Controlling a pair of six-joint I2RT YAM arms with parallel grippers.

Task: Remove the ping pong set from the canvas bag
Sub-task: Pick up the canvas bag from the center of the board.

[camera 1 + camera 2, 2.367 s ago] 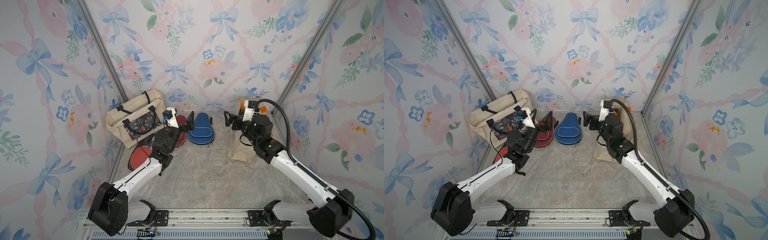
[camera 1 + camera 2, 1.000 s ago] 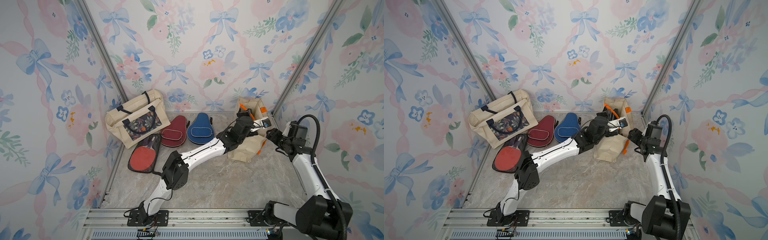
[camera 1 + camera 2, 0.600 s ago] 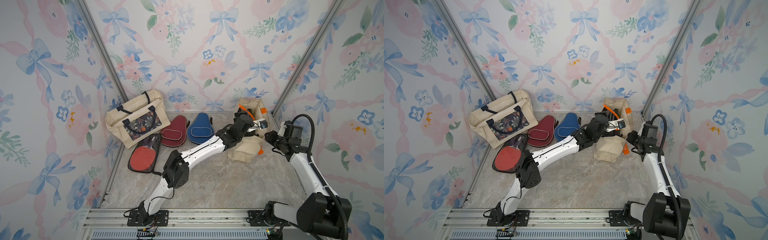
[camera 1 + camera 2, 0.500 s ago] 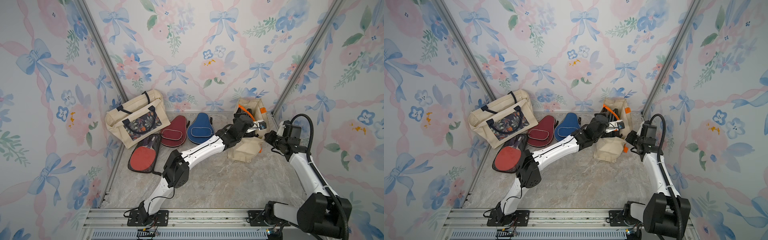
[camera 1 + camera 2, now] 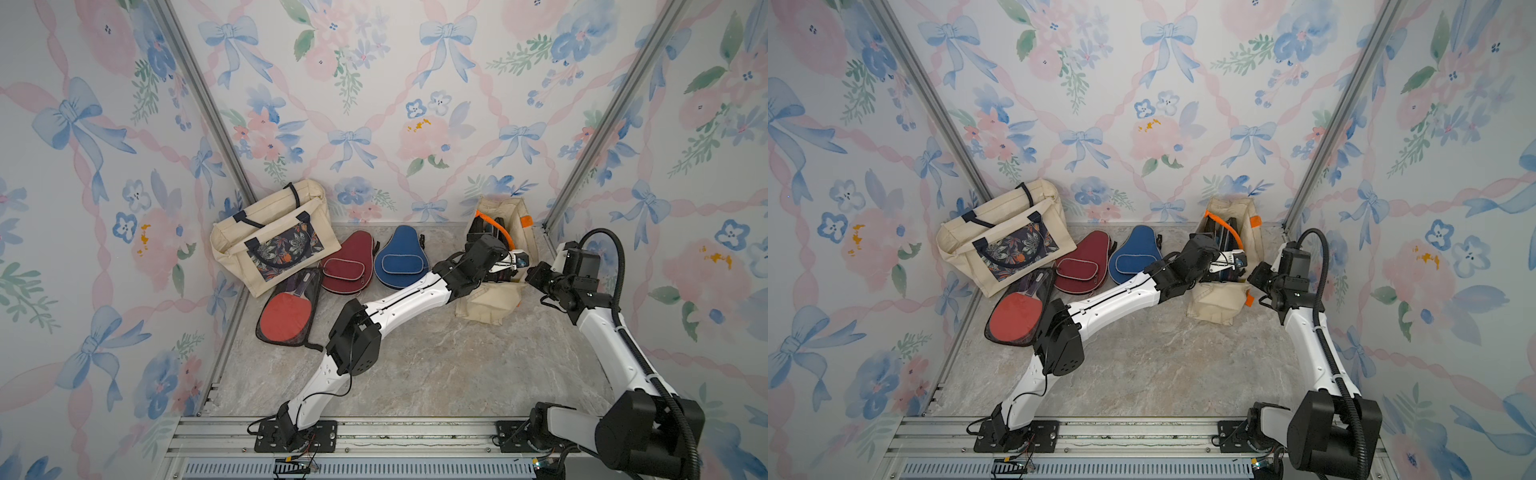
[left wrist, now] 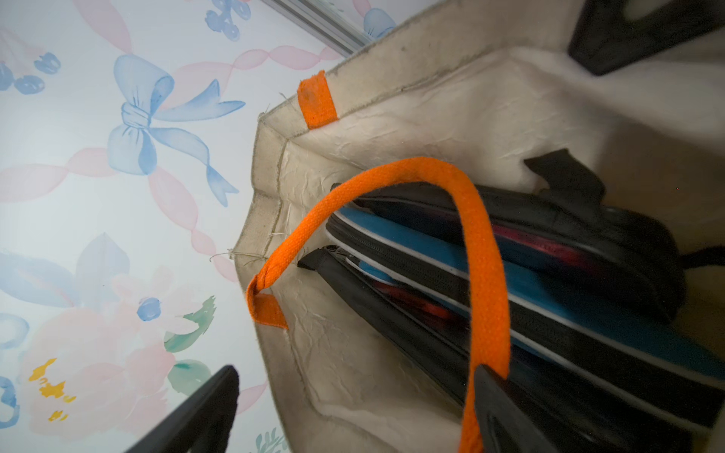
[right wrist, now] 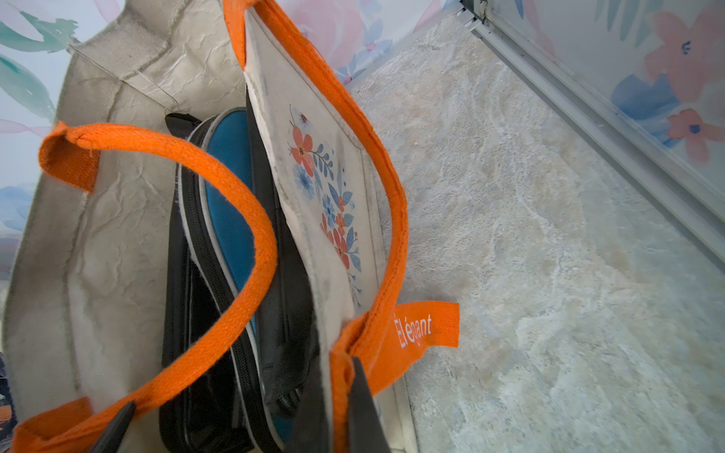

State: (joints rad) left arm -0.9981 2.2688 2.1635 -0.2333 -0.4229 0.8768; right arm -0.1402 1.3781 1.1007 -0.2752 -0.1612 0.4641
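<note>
Canvas bag (image 5: 523, 232) stood at the worktop's (image 5: 415, 374) far right corner. Only the wrist views showed inside: a teal case (image 7: 227, 188) between black mesh pouches (image 6: 431, 325), all on edge, long axes running down into the bag. The left tool (image 6: 355, 372) gaped wide astride the bag's wall. The right tool (image 7: 337, 376) was clamped shut on its rim.

- Bare marble floor (image 5: 449, 374) fills the lower middle of both top views: wide passage.
- The left arm (image 5: 399, 301) slants across it from lower left to the canvas bag (image 5: 490, 305) at right of centre.
- In the bag's mouth an orange handle (image 6: 486, 274) arches over tightly packed cases (image 6: 569, 313); little gap.
- A floral tote (image 5: 270, 237) and loose cases (image 5: 399, 262) crowd the floor's left.
</note>
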